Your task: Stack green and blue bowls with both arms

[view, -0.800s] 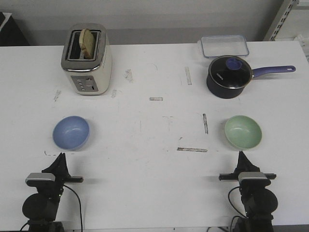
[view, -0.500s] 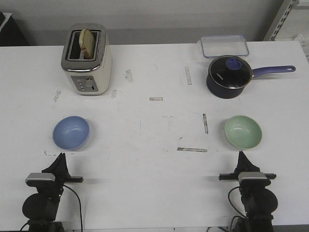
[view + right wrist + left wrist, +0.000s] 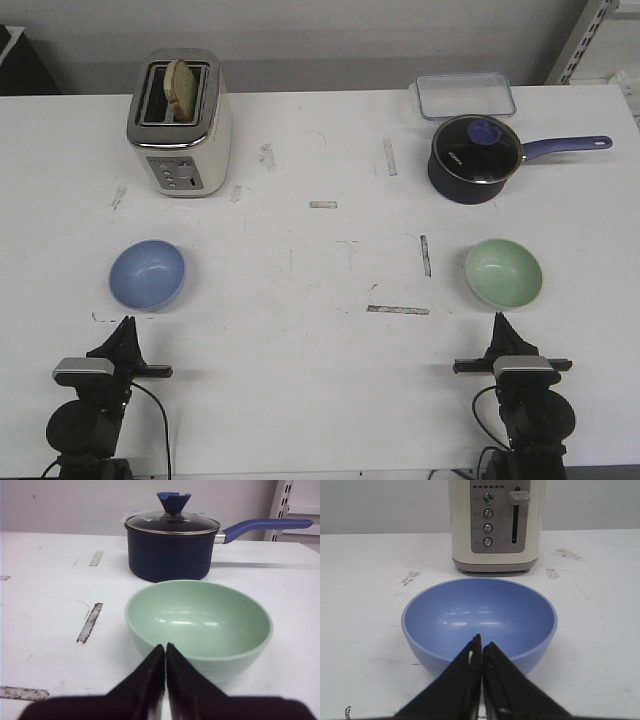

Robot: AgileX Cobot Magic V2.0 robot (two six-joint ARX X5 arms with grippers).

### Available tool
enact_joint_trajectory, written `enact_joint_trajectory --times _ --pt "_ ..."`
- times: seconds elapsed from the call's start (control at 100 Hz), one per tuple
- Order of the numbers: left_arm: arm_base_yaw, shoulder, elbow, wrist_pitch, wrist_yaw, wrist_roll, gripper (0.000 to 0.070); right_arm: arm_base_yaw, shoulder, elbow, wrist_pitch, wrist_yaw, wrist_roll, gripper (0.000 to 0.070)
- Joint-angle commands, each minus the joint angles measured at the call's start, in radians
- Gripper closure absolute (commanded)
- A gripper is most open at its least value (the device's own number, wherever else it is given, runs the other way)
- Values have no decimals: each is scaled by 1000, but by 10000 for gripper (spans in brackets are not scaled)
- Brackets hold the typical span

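Two smooth, round bowls on the scuffed white tabletop (image 3: 320, 350), well apart: one blue bowl (image 3: 147, 275) on the left, before one cream toaster (image 3: 180, 122); one green bowl (image 3: 503, 272) on the right, before one dark lidded saucepan (image 3: 476, 158). Left end effector (image 3: 482, 647) clenched, empty, just short of the blue bowl; right end effector (image 3: 165, 650) likewise clenched, empty, near the green.

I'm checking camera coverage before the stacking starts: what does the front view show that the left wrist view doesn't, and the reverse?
Only the front view shows the green bowl, the saucepan, the clear container, the toast in the toaster's slot, and the right gripper. Only the left wrist view shows the toaster's lever and its column of buttons close up, plus a close view of the left gripper's fingertips pressed together. Both show the blue bowl, empty and upright, the toaster behind it, and the white table.
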Motion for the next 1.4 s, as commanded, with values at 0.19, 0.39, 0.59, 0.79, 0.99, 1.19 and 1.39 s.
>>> enact_joint_trajectory --times 0.19,0.39,0.59,0.79,0.99,1.19,1.39 --pt "1 -2 -20 12 1 -2 698 0 -1 -2 13 3 14 700" --pt "1 -2 -20 11 1 -2 698 -1 -1 -2 135 7 33 700" --pt "1 -2 -20 11 0 -2 699 -1 8 87 418 80 47 700" --pt "1 -2 -20 11 0 -1 699 -1 220 451 264 105 15 700" --pt "1 -2 -20 11 0 3 699 -2 568 861 -80 105 10 700" --pt "1 -2 -20 11 -3 3 699 -27 887 1163 -438 105 8 501" --pt "1 -2 -20 11 -4 2 699 -134 1091 1227 -570 14 -38 192"
